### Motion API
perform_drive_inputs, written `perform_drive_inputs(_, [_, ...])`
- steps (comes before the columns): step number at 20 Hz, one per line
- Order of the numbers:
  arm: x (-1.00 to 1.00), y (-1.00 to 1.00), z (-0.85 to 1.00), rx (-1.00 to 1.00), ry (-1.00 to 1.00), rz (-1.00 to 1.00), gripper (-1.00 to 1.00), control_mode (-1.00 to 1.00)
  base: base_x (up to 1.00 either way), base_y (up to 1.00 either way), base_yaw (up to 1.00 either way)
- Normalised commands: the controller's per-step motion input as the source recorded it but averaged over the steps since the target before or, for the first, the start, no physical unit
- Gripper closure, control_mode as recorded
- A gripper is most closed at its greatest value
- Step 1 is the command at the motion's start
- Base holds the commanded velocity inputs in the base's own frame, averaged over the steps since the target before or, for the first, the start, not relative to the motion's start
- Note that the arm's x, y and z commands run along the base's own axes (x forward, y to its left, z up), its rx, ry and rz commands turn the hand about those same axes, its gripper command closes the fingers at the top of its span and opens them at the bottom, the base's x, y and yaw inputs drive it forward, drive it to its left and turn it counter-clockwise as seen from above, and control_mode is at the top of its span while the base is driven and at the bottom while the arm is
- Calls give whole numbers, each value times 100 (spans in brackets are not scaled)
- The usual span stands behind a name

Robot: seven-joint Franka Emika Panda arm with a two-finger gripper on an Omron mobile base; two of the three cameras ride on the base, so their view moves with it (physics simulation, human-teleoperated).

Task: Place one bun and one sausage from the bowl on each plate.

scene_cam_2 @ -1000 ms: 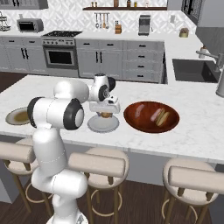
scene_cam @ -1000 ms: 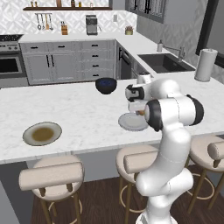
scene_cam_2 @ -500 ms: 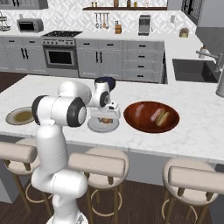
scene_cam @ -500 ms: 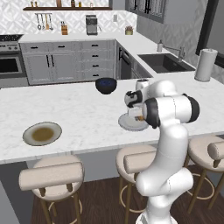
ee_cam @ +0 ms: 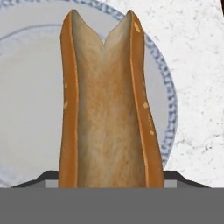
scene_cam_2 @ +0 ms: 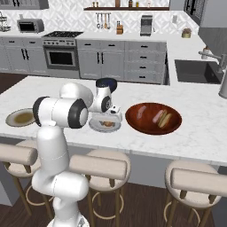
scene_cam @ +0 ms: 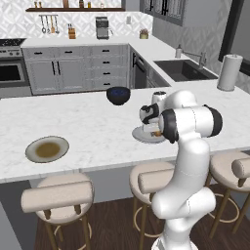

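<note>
**Operator:** Where do you stand on the buns and sausages?

**Observer:** Start with the white marble island counter (scene_cam: 93,122) across the middle of your left base view. The reddish-brown wooden bowl (scene_cam_2: 153,118) lies right of centre in the right base view, with a bun (scene_cam_2: 165,118) and what looks like a sausage (scene_cam_2: 156,116) in it. The light grey plate (scene_cam_2: 104,126) lies just left of the bowl. The brown-centred plate (scene_cam: 47,149), at the left of the left base view, looks bare.

**Operator:** And the gripper?

**Observer:** Your gripper (scene_cam_2: 113,111) hangs low over the grey plate, jaws spread fairly wide around a second bun (ee_cam: 107,105). In the hand view that bun rises from between the fingertips, its split side facing the camera, the plate's blue-flecked rim behind it. Whether it touches the plate, I can't tell.

**Operator:** So what's left?

**Observer:** I'd judge the first bun nearly delivered. One sausage is owed here, and a bun and a sausage to the other plate.
</note>
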Motion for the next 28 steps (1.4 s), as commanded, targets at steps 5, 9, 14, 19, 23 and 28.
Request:
perform_drive_inputs(5, [2, 0, 0, 0, 0, 0, -100, -100, 0, 0, 0])
perform_drive_inputs(9, [0, 0, 12, 0, 0, 0, -100, -100, 0, 0, 0])
perform_drive_inputs(14, [0, 8, 25, 0, -7, 1, -100, -100, 0, 0, 0])
perform_drive_inputs(19, [-3, 21, 15, 0, -7, 1, -100, -100, 0, 0, 0])
perform_drive_inputs(23, [-32, 16, 85, 0, -8, 0, -100, -100, 0, 0, 0])
perform_drive_inputs(28, [-39, 0, 91, 0, -12, 0, -100, -100, 0, 0, 0])
